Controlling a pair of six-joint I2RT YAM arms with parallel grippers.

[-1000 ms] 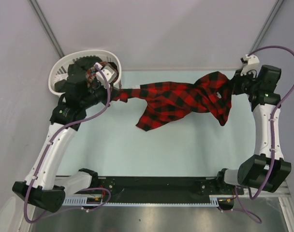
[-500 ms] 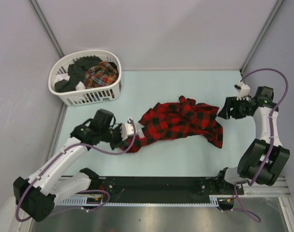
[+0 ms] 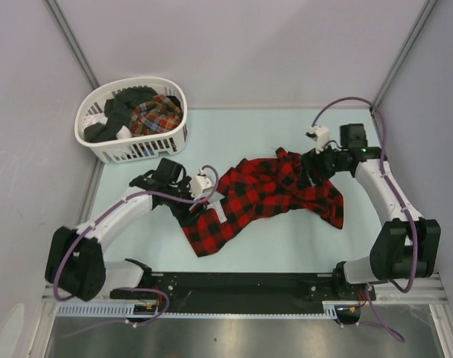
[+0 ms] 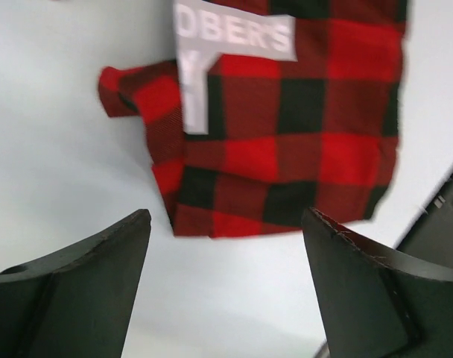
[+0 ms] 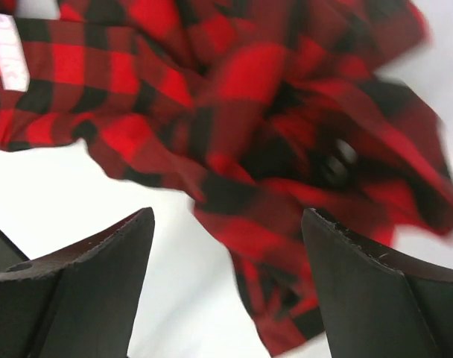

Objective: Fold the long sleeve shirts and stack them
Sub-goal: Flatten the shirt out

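While the red-and-black flannel shirt (image 3: 267, 195) lies crumpled in the middle of the counter (image 3: 301, 246), left claw (image 4: 223, 224) and right claw (image 5: 226, 224) hover wide open and empty at its left and right ends; cloth judged soft, light, limp, so pinch flat hem or collar edges.

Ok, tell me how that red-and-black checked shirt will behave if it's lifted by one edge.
Probably floppy: the red-and-black shirt lies in loose crumpled folds on the table, so it should drape and sag from a pinch point. Likely light for its spread, being thin cloth. Pushed, it would probably bunch up rather than slide whole.
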